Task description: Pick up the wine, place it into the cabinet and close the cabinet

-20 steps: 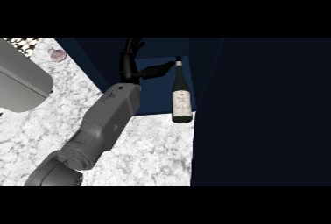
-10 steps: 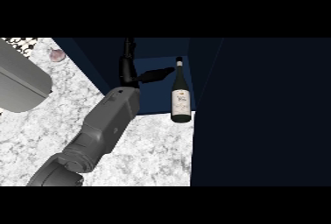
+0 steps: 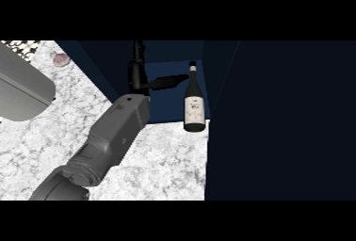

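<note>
While the wine [image 3: 195, 106] lies in the cabinet [image 3: 167, 52] opening at the counter's [image 3: 153, 160] far edge, the hand [image 3: 142, 77] beside it is released, thumb pointing toward the bottle.

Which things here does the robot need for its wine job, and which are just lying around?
For the job:
wine bottle, lying at the cabinet's opening
cabinet, open
robot hand, open, beside the bottle's neck

Just lying about:
small pinkish thing at the counter's far corner
big grey shape at the left edge
</note>
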